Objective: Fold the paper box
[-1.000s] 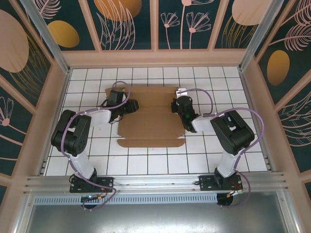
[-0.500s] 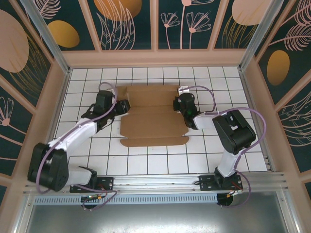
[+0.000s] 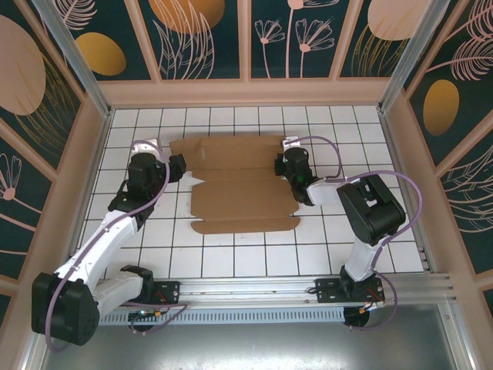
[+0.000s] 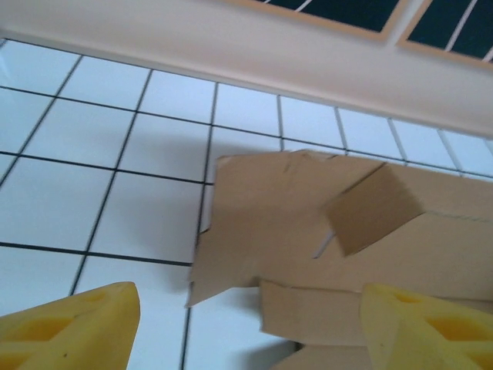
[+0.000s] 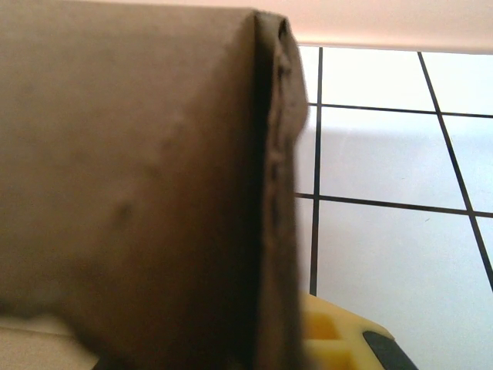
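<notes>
Altogether one paper box (image 3: 243, 189) lies on the white tiled table (image 3: 231, 258), and two arms with two grippers work at it. From above, the brown cardboard sheet sits near the middle of the tiles, a little toward 12 o'clock, spread open with its panels and flaps mostly flat and its long near edge at 6 o'clock. It is a sheet rather than a closed container, and bare cardboard is all that shows on its panels.

The left gripper (image 3: 179, 164) hangs at about 10 o'clock of the sheet, just beside the far left corner. In the left wrist view its two yellow fingers (image 4: 69, 324) stand wide apart at the bottom corners and grip nothing. Between and beyond them lie the box's (image 4: 293, 231) left corner, one small flap tipped up off the sheet, and tiles running to the pale wall base.

The right gripper (image 3: 286, 159) sits at about 2 o'clock of the sheet, on its right edge. In the right wrist view a raised cardboard flap (image 5: 131, 193) stands very close to the camera, its edge upright, with one yellow finger (image 5: 331, 339) pressed just beside it at 5 o'clock. The jaws are closed, pinching that flap of the box.
</notes>
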Robot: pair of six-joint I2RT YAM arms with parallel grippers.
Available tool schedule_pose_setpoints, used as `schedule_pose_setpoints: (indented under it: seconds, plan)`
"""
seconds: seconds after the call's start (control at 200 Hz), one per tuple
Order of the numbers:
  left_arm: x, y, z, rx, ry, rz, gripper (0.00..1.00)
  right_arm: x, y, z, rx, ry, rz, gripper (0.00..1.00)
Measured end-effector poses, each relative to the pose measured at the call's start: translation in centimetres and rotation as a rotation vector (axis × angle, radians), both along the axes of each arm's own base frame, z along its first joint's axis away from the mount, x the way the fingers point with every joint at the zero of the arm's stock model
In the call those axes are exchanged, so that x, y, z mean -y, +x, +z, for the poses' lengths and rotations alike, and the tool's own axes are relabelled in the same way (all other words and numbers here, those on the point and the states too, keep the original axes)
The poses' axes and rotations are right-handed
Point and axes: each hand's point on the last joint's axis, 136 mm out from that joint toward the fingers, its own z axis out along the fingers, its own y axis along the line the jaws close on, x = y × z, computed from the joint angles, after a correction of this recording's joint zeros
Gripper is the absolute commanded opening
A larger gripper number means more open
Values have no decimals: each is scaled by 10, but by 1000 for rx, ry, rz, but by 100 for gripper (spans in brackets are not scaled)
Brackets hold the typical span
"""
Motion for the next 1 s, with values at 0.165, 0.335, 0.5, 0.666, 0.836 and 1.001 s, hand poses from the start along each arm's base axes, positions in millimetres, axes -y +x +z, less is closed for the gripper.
schedule_pose_setpoints:
  seconds: [0.165,0.335,0.5,0.666,0.836,1.001]
  plan:
    - [-2,17,-21,-26,86,-25,75,-1,0,0,-1,2,5,0]
    - [0,36,-48,-79,132,-79,74,-1,0,0,-1,3,5,0]
    - [4,53,-53,-52,144,-135,73,-1,0,0,-1,3,5,0]
    - [6,60,-47,27,155,-197,68,-1,-1,0,-2,5,10,0]
    - [0,51,-62,62,158,-248,59,-1,-1,0,-3,7,13,0]
    - [-3,52,-65,81,145,-295,56,-1,-2,0,-3,9,16,0]
